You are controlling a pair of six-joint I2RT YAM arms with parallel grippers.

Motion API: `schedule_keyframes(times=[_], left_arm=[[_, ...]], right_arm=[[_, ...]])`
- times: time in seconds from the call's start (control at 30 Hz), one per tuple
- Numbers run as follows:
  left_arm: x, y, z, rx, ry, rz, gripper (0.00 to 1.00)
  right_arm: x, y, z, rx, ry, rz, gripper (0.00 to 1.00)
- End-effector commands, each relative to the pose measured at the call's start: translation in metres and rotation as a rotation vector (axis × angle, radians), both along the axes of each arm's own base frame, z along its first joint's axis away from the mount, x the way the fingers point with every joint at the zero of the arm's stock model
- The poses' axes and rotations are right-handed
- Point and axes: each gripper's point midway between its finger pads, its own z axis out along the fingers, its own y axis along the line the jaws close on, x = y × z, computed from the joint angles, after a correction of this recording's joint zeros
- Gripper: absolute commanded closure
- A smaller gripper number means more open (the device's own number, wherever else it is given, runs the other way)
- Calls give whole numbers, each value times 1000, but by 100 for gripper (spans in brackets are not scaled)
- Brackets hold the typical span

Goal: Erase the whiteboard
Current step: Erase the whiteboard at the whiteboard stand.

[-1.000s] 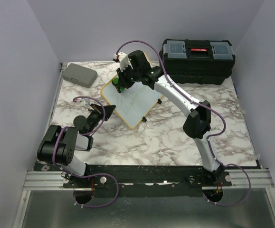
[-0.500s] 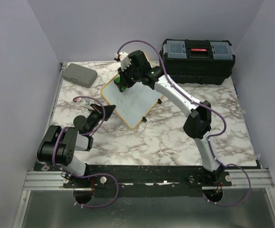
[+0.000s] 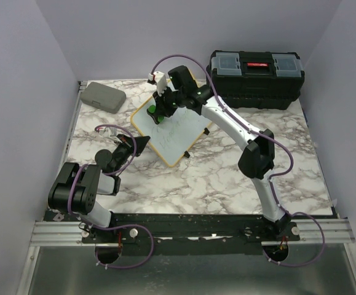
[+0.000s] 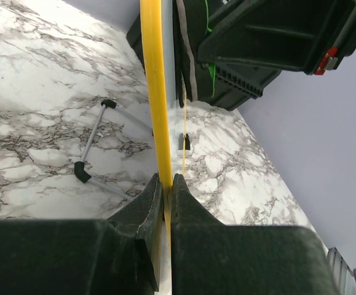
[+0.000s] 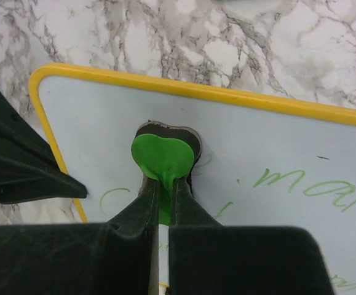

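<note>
The whiteboard (image 3: 173, 132) lies tilted in the middle of the table, white with a yellow-wood frame and green writing on it. My right gripper (image 3: 159, 112) is shut on a green eraser (image 5: 163, 155) whose dark pad presses on the board (image 5: 276, 147) near its far-left corner. Green writing (image 5: 316, 184) shows to the right of the eraser. My left gripper (image 3: 142, 143) is shut on the board's near-left frame edge (image 4: 155, 92), seen edge-on in the left wrist view. A black foot (image 4: 81, 173) of the board stands on the table.
A black toolbox (image 3: 255, 78) stands at the back right. A grey rounded case (image 3: 102, 96) lies at the back left. Purple walls close in the sides and back. Marble tabletop (image 3: 227, 178) lies in front of the board.
My right gripper with the eraser has moved a little toward the front. The left gripper and the board have not moved.
</note>
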Motion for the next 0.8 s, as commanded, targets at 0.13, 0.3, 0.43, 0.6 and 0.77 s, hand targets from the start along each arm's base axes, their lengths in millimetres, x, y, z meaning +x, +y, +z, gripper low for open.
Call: schedule_keyframes(times=[0.13, 0.3, 0.43, 0.6, 0.77], left_arm=[[-10, -14, -3, 59, -35, -87, 100], [-11, -15, -4, 62, -33, -90, 100], [-11, -15, -4, 63, -34, -91, 100], [-11, -15, -4, 62, -35, -90, 100], [-12, -14, -5, 66, -32, -89, 100]], right_arm=[[-4, -5, -24, -55, 35, -47, 99], [44, -31, -6, -21, -11, -274, 99], [55, -36, -8, -35, -12, -302, 99], [56, -32, -12, -26, 1, -298, 99], [35, -10, -5, 41, 49, -150, 99]])
